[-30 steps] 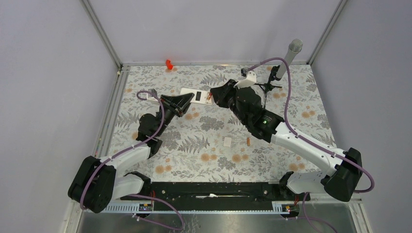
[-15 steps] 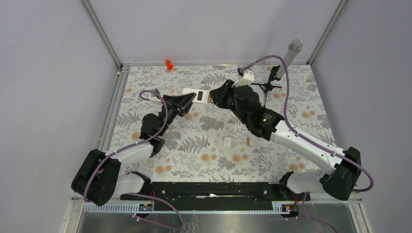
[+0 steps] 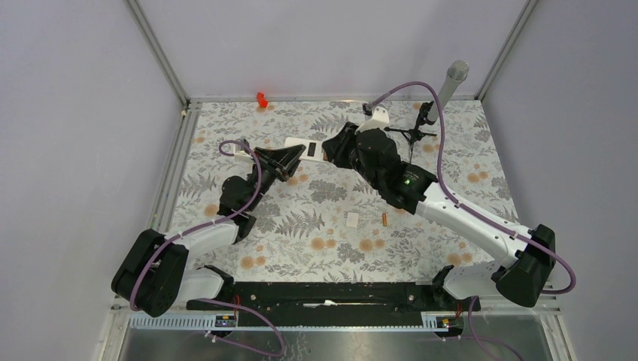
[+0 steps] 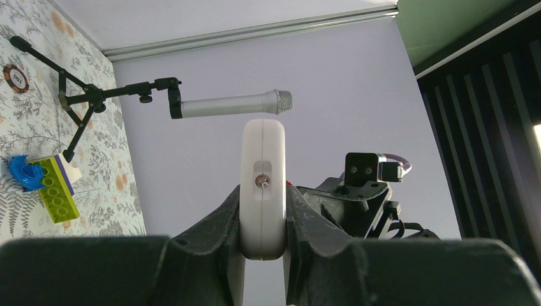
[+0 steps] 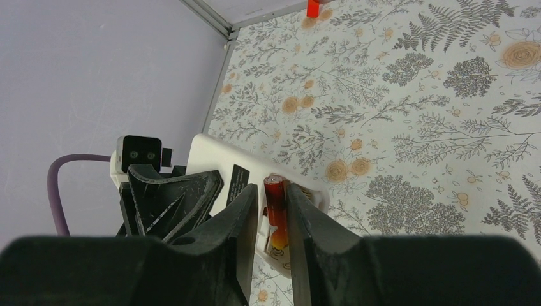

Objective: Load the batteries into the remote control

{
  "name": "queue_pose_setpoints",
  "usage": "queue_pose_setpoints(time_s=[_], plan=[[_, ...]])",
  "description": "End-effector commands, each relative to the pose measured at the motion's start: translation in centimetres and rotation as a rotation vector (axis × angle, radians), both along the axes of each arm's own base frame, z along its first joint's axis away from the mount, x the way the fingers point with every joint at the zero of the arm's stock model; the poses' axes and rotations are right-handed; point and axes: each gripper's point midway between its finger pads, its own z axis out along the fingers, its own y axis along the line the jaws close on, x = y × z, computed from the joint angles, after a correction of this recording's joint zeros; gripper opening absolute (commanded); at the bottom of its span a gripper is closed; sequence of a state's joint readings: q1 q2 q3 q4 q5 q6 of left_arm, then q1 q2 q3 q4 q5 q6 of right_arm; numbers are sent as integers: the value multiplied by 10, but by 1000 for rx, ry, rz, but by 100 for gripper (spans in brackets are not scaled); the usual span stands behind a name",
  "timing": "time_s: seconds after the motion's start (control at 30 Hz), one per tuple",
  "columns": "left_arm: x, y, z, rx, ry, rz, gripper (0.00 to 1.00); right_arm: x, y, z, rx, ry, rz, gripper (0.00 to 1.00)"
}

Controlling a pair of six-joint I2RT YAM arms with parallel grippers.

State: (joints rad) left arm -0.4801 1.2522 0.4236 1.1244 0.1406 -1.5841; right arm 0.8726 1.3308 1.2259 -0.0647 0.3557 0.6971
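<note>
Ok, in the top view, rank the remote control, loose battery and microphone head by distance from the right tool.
1. Remote control, at the right tool, on its left.
2. Loose battery, on the table toward the bases.
3. Microphone head, far right corner.

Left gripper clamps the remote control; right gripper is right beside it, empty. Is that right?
Yes. The right wrist view shows the right gripper opening around a battery, empty, beside the remote control. The left gripper does clamp the remote control.
</note>
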Motion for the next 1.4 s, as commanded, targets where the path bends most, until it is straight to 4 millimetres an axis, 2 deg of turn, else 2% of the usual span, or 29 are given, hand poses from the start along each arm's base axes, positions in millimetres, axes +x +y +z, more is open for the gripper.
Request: queue_pose_setpoints(time_s=[0.0, 0.33, 0.67, 0.83, 0.97, 1.1, 1.2, 1.37], plan=[[-12, 10, 51, -128, -146, 7, 0, 6, -14, 6, -23, -14, -75, 31], [-6, 16, 42, -164, -86, 36, 0, 7, -18, 17, 9, -27, -99, 38], [-5, 17, 37, -175, -66, 40, 0, 6, -24, 24, 33, -38, -123, 38], [-6, 17, 39, -152, -93, 52, 0, -3, -23, 39, 61, -45, -80, 40], [-6, 18, 40, -116, -104, 69, 0, -13, -24, 47, 43, -12, -42, 52], [-8, 19, 45, -110, -123, 75, 0, -26, -30, 46, 86, 40, -33, 75], [-8, 19, 46, -108, -129, 79, 0, -35, -30, 43, 194, 115, -33, 88], [-10, 21, 48, -110, -157, 89, 0, -48, -15, 41, 446, 282, 2, 100]])
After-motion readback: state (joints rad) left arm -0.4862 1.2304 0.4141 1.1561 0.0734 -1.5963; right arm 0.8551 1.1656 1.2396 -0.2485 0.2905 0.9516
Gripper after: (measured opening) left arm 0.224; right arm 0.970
